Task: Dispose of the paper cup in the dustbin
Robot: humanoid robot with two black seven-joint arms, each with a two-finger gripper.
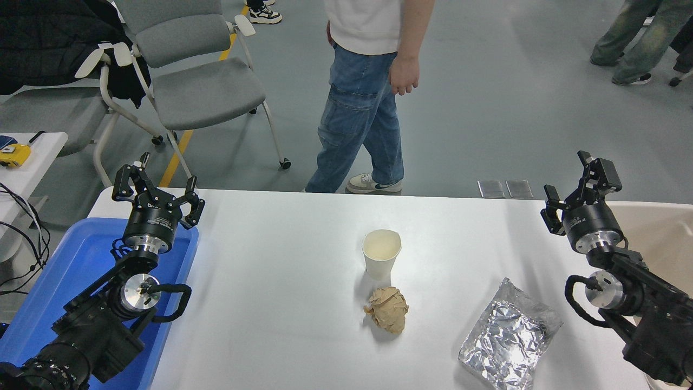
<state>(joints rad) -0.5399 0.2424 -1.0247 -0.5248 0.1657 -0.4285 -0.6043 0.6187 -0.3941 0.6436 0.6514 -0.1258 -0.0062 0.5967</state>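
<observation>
The white paper cup (381,253) stands upright near the middle of the white table (281,303), its cream inside showing. The beige dustbin (658,230) shows partly at the right edge, behind my right arm. My right gripper (575,184) is open and empty, raised near the table's right end, well right of the cup. My left gripper (157,187) is open and empty, parked at the left over the blue tray.
A crumpled brown paper ball (387,310) lies just in front of the cup. A silver foil bag (509,336) lies at the front right. A blue plastic tray (81,271) sits at the left. A person (365,92) stands beyond the far edge, next to a grey chair (200,81).
</observation>
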